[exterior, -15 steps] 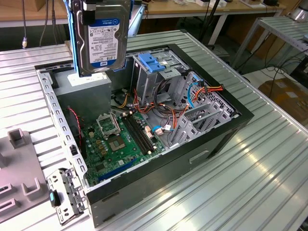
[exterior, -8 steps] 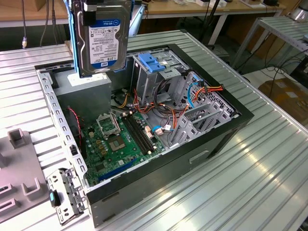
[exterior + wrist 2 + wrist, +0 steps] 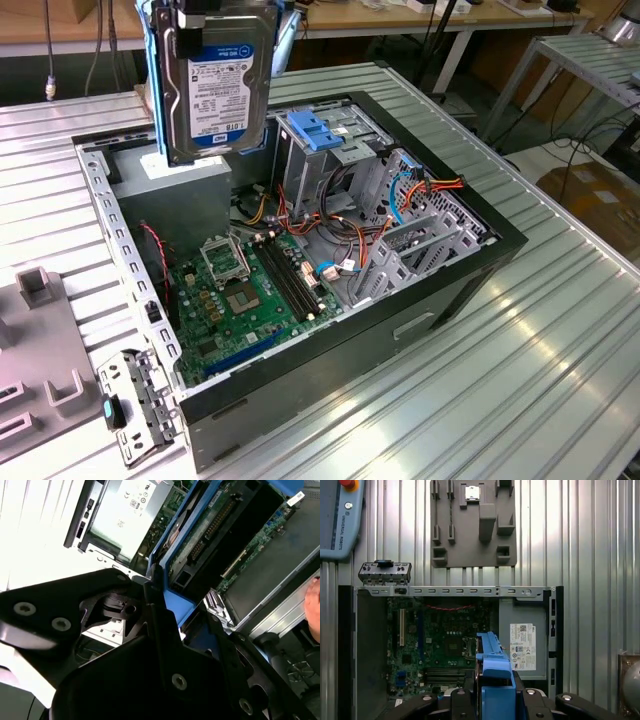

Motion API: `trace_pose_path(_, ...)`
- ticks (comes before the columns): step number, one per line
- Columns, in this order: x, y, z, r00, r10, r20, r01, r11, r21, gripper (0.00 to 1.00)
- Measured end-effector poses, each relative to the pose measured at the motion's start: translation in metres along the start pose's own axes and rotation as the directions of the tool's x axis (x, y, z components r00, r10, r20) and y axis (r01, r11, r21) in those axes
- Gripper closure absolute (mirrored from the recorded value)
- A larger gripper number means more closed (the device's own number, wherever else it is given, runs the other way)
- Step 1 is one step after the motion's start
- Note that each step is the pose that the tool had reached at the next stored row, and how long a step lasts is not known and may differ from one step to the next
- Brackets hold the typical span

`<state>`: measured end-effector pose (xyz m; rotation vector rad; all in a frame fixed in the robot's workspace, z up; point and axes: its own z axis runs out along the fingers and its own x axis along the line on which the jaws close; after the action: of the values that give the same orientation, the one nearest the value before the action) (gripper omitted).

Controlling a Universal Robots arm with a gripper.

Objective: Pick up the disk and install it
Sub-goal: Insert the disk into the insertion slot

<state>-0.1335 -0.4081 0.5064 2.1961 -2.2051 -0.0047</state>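
The gripper (image 3: 495, 701) was clamped on the disk (image 3: 222, 95), which hung upright (label facing the exterior view) above the open computer case (image 3: 497, 243). It was over the end with the grey box (image 3: 190, 197), likely high enough to clear walls and cables.

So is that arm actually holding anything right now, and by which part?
Yes. The end effector is clamped on the disk by its blue-railed upper end, so the disk hangs upright above the open computer case.
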Motion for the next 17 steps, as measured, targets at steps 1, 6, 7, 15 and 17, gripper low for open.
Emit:
trace_pose_path(1,0.0021,0.0000,0.0001,1.0000,0.000,0.0001,0.000,1.0000,0.0000,0.63)
trace_pose_path(6,0.0076,0.0000,0.0002,1.0000,0.000,0.0001,0.000,1.0000,0.0000,0.63)
trace_pose_path(7,0.0088,0.0000,0.0002,1.0000,0.000,0.0001,0.000,1.0000,0.0001,0.63)
trace_pose_path(15,0.0222,-0.0001,0.0005,1.0000,0.000,0.0001,0.000,1.0000,0.0001,0.63)
trace_pose_path(17,0.0259,-0.0002,0.0005,1.0000,0.000,0.0000,0.000,1.0000,0.0000,0.63)
